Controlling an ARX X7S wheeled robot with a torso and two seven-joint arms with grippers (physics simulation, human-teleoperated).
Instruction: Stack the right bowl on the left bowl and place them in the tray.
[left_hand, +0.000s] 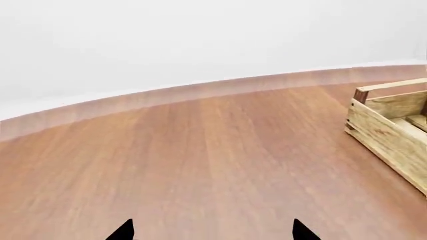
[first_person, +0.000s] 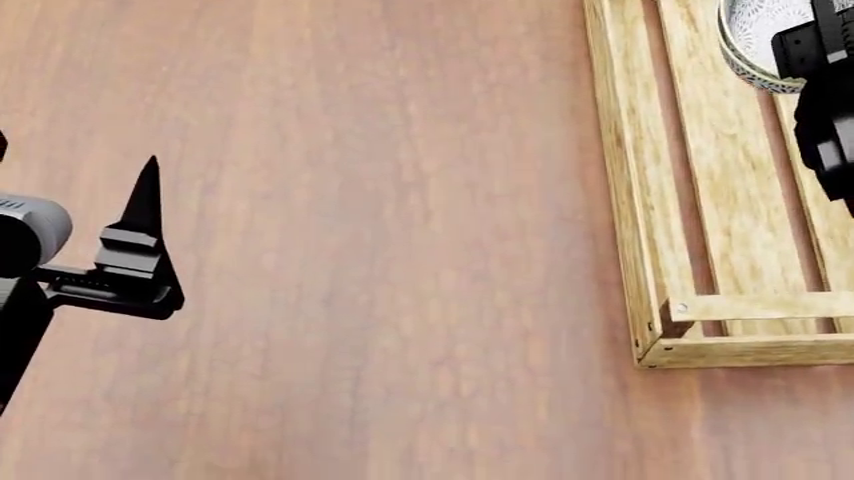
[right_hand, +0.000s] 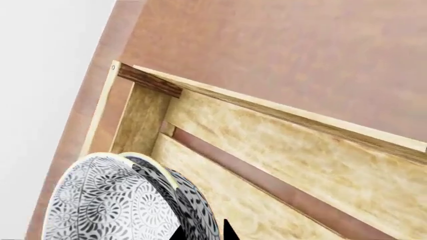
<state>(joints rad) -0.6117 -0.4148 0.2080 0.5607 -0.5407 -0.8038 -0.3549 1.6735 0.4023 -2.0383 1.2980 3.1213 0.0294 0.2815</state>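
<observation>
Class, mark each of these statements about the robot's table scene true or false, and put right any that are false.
1. The patterned bowl sits inside the tray. True.
2. The left gripper is holding a bowl. False: nothing lies between its fingertips, which stand apart over the bare table.
3. The tray's bottom is a solid board. False: it is slatted, with gaps showing the table beneath.
4. The right gripper is above the tray, at the bowl's rim. True.
5. The left gripper is inside the tray. False: it is over the table, well away from the tray.
</observation>
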